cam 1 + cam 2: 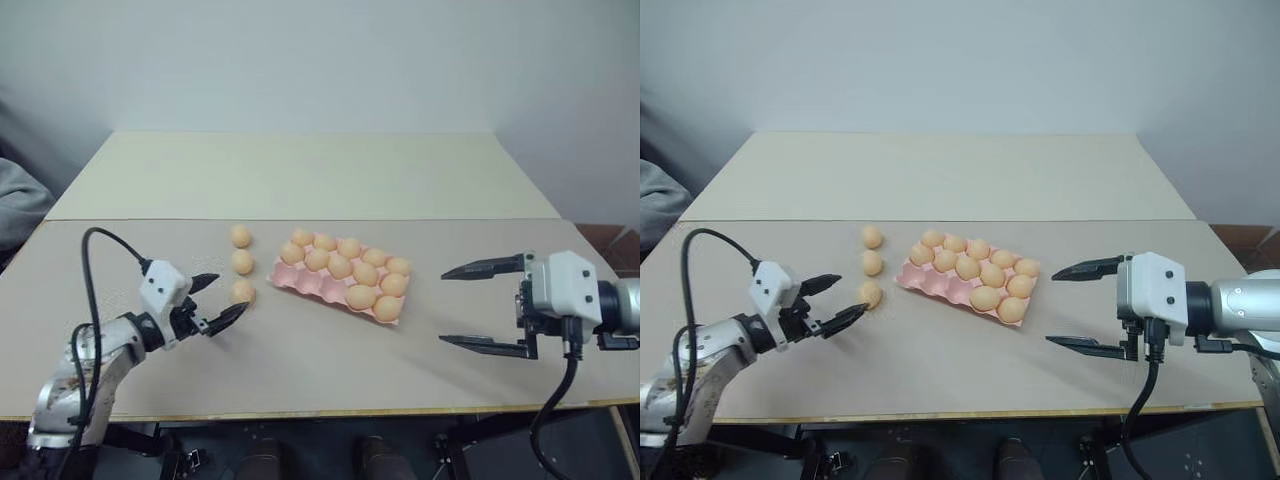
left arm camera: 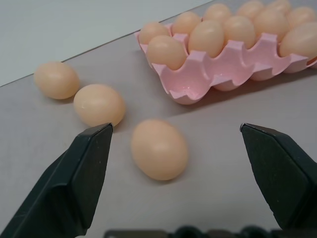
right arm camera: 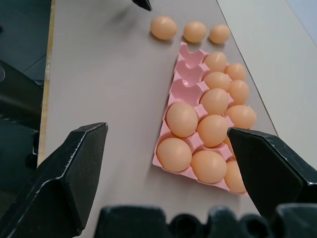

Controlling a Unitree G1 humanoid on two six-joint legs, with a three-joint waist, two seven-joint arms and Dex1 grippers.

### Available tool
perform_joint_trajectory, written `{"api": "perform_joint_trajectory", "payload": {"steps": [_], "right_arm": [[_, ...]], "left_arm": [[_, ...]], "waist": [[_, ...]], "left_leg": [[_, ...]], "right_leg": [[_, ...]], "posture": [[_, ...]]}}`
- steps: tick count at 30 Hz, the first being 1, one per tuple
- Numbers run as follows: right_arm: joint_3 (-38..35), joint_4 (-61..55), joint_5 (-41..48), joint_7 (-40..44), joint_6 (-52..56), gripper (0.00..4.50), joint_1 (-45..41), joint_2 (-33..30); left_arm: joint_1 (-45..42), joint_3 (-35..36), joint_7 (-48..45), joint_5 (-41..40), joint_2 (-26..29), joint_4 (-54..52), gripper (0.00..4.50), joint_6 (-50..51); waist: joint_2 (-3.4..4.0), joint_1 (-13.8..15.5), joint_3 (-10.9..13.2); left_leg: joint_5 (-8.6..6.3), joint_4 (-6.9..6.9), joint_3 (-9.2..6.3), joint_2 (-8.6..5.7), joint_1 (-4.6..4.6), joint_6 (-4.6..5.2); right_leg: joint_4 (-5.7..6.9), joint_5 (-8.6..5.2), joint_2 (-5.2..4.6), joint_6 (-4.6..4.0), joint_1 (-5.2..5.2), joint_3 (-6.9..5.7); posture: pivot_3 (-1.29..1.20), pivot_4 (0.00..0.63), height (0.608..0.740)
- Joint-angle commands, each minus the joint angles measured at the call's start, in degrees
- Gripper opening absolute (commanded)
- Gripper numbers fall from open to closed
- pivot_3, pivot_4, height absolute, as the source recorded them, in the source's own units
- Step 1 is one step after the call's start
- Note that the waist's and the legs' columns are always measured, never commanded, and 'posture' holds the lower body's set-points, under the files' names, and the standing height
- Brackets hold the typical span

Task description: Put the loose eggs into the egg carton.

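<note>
Table (image 1: 300, 370) edge runs along the near side, with a bare strip of tan surface between it and everything else. On that strip's left the left gripper (image 1: 212, 303) hangs low with its jaws spread wide and nothing in them, its tips just short of the nearest loose egg (image 1: 243, 292). On the right the right gripper (image 1: 483, 306) hovers with its jaws equally wide and empty, well apart from the egg carton (image 1: 300, 283), with open surface between them. Three loose eggs lie in a short row just left of the carton, running away from the near edge: the nearest, a middle one (image 1: 242, 262) and a far one (image 1: 240, 236), each apart from its neighbour. The pink carton sits slantwise near the middle of the table and holds twelve eggs; its three near-left cups stand empty. Beyond it the table stretches bare up to a seam, then a paler board (image 1: 300, 175) reaches the wall.
</note>
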Motion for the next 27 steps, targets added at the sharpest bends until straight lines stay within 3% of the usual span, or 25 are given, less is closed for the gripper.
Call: {"api": "perform_joint_trajectory", "payload": {"steps": [1,22,25,27], "right_arm": [[-2.03,-1.00,-0.03,-0.82,-0.42,4.50,-0.41,-0.84],[-4.78,-1.82,0.19,-2.82,0.43,4.50,1.33,-1.59],[-4.73,-1.75,0.05,-2.94,0.40,4.50,1.39,-1.58],[-4.68,-1.64,-0.09,-3.02,0.33,4.50,1.49,-1.57]], "left_arm": [[-2.84,-2.64,2.60,3.90,-0.73,2.62,4.48,-3.08],[-10.01,-9.91,2.53,7.86,-7.93,18.52,4.48,-11.28],[-10.98,-9.22,2.27,6.48,-9.27,18.99,3.84,-10.82],[-10.87,-9.46,0.96,6.28,-8.87,18.45,3.17,-10.42]], "waist": [[0.00,0.03,0.00],[-0.03,0.10,-0.02],[-0.03,0.10,-0.02],[-0.04,0.09,-0.02]], "left_leg": [[0.00,0.00,0.00,0.00,0.00,0.00],[0.00,0.01,0.01,-0.03,-0.03,0.00],[0.00,0.01,0.00,-0.03,-0.04,0.00],[0.00,0.01,0.00,-0.03,-0.04,0.00]], "right_leg": [[0.00,0.00,0.00,0.00,0.00,0.00],[-0.01,0.12,-0.04,0.16,0.01,0.00],[-0.02,0.19,-0.03,0.27,0.01,-0.01],[-0.01,0.21,-0.03,0.32,0.01,-0.01]], "posture": [[0.00,0.150,0.740],[0.00,0.150,0.740],[0.00,0.150,0.740],[0.00,0.150,0.740]]}}
